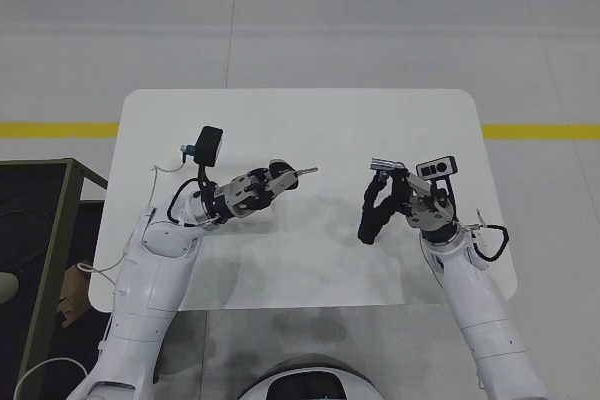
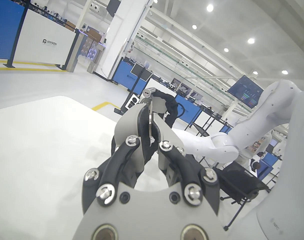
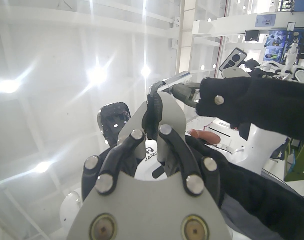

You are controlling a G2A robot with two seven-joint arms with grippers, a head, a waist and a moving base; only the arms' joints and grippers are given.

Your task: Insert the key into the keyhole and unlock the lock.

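Note:
My left gripper (image 1: 278,180) is shut on a small silver key (image 1: 304,172), whose blade points across the white table (image 1: 300,110) at the other arm. In the left wrist view the key (image 2: 150,122) stands edge-on between the pads of the gripper (image 2: 149,109), and the lock's round silver keyhole face (image 2: 147,92) sits just beyond its tip. My right gripper (image 1: 398,183) is shut on the lock (image 1: 385,165), a metal cylinder (image 3: 178,77) on a black fabric-covered cable (image 3: 254,103). The cable loop (image 1: 372,215) hangs down toward the table. A gap separates key and lock.
Both arms are held above the middle of the table. A dark cart (image 1: 30,230) stands off the table's left side. A yellow floor line (image 1: 40,129) runs behind the table.

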